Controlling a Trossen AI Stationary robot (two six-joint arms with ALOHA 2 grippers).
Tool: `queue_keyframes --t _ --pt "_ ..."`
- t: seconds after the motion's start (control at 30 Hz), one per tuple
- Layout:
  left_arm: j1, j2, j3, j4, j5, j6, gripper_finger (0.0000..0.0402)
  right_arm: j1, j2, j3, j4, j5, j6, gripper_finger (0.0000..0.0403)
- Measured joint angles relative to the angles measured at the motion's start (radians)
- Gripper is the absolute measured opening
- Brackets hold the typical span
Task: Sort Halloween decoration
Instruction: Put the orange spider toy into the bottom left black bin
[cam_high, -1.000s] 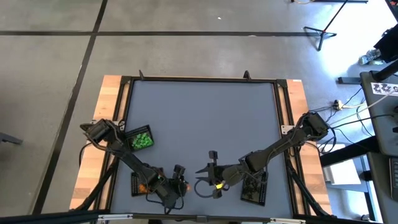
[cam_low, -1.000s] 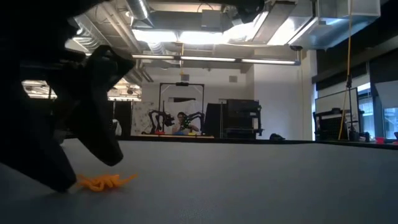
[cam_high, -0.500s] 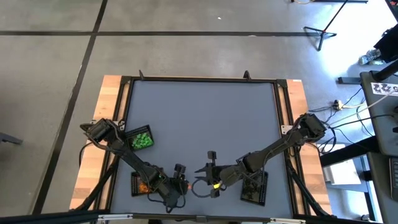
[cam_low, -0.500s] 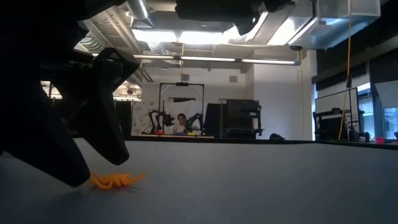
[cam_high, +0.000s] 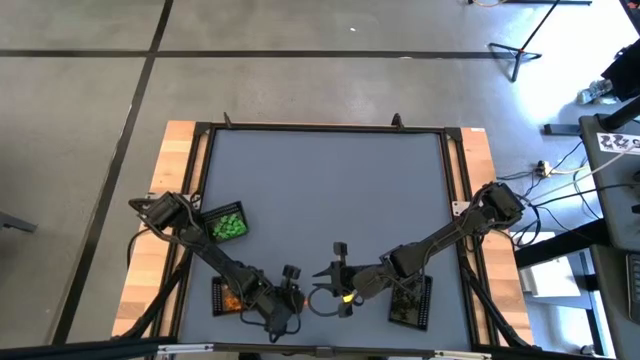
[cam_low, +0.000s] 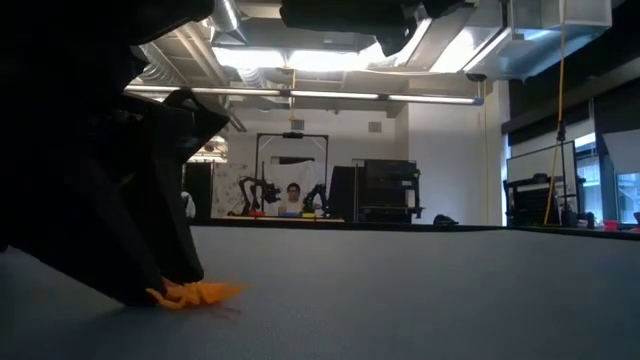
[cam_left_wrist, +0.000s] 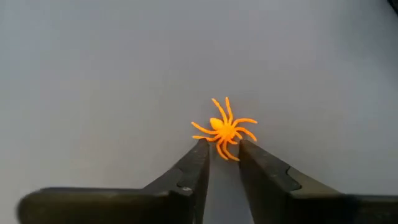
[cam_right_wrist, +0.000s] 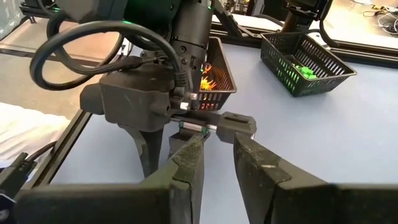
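Observation:
One orange spider trinket lies flat on the grey table mat, also seen in the low view. My left gripper is down at the mat near the table's near edge. It is open by a narrow gap, with its fingertips on either side of the spider's rear legs. My right gripper hovers just right of it, open and holding nothing, and points at the left gripper. Orange trinkets lie in one black mesh tray and green ones in another. My left gripper comes down slanting onto the mat behind the spider. One fingertip meets the spider's rear legs, which lie in the gap between the tips. In the low view the fingertip stands against the spider's end. The spider rests flat on the mat.
The tray of orange trinkets sits left of the left gripper and the green tray farther back on the left. A third black tray sits under the right arm. The mat's middle and far part is bare. A person sits far behind.
My left gripper has come down onto the mat and moved a little toward the table's right, up against the spider. The spider has slid a short way to the right along the mat, still lying flat.

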Motion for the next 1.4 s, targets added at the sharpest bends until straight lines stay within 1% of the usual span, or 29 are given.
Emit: queue_keyframes --t 0.07,0.2,0.23,0.37,0.53,0.67,0.9,1.07,1.2,1.3,1.4 --pt "0.000 0.001 0.000 0.000 0.000 0.000 0.0072 0.000 0.000 0.000 0.000 0.000 0.000 0.0085" --pt "-0.008 0.003 -0.001 0.003 -0.022 0.007 0.0017 0.000 0.000 0.000 0.000 0.000 0.001 0.0085" --pt "-0.008 0.003 -0.001 0.005 -0.024 0.010 0.0009 0.000 0.000 0.000 0.000 0.000 0.001 0.0085" --pt "-0.011 0.002 -0.002 0.009 -0.043 0.012 0.0002 0.000 0.000 0.000 0.000 0.000 0.001 0.0085" --pt "-0.036 -0.048 -0.011 -0.036 -0.112 0.053 0.0000 0.000 0.000 0.000 0.000 0.000 0.001 0.0085" --pt "-0.067 -0.150 -0.008 -0.104 -0.145 0.048 0.0000 0.000 0.000 0.000 -0.001 0.000 0.001 0.0085" --pt "-0.171 -0.362 -0.007 -0.354 -0.193 -0.065 0.0000 0.000 -0.001 0.000 -0.001 0.001 0.001 0.0085" --pt "-0.250 -0.484 -0.006 -0.608 -0.155 -0.282 0.0000 0.000 -0.001 0.000 -0.001 0.000 0.001 0.0085" --pt "-0.294 -0.521 -0.006 -0.797 -0.035 -0.497 0.0000 0.000 -0.001 0.000 -0.001 0.001 0.001 0.0085" --pt "-0.304 -0.522 -0.006 -0.885 0.061 -0.624 0.0000 0.000 -0.001 0.000 -0.001 0.001 0.001 0.0085" --pt "-0.300 -0.515 -0.006 -0.899 0.135 -0.674 0.0000 -0.001 -0.001 0.000 0.000 0.001 0.000 0.0085"
